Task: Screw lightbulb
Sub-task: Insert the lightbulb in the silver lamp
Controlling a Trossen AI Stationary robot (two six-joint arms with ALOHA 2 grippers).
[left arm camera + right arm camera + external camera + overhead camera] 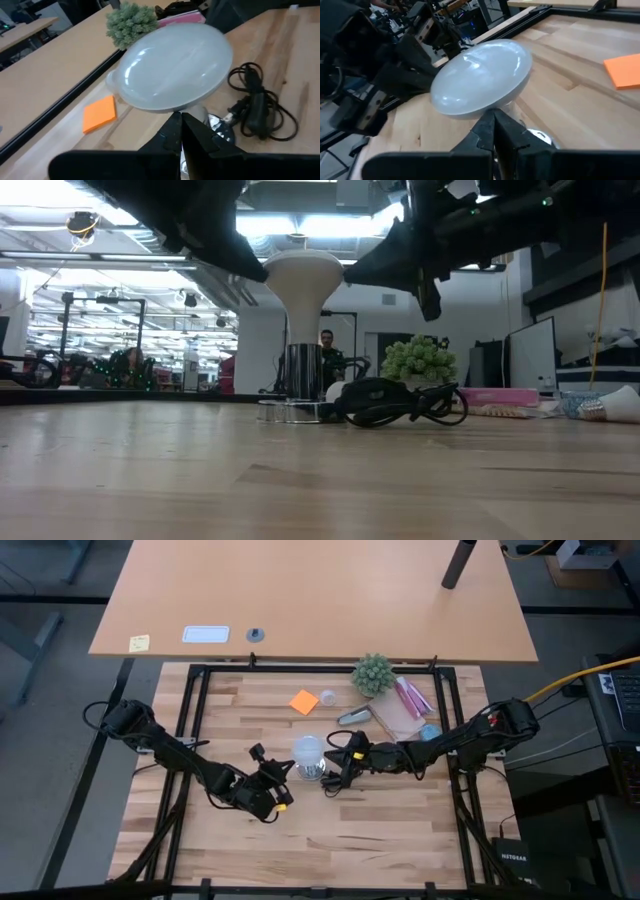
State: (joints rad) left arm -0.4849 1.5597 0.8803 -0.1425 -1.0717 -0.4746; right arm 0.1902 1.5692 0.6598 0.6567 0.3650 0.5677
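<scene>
Lightbulb (pixel 309 751) stands upright, round head up, with its neck in the shiny silver base (pixel 297 411) near the middle of the worktop (pixel 400 830), a bit toward the far edge. My left gripper (pixel 277 776) sits just beside the bulb on the left with its fingers (pixel 192 131) pressed together, holding nothing, and my right gripper (pixel 334 762) sits just beside it on the right, fingers also pinched together and empty. A black cord (pixel 400 402) lies coiled by the base, and an orange sticky note (pixel 304 701) lies nearer the far edge
</scene>
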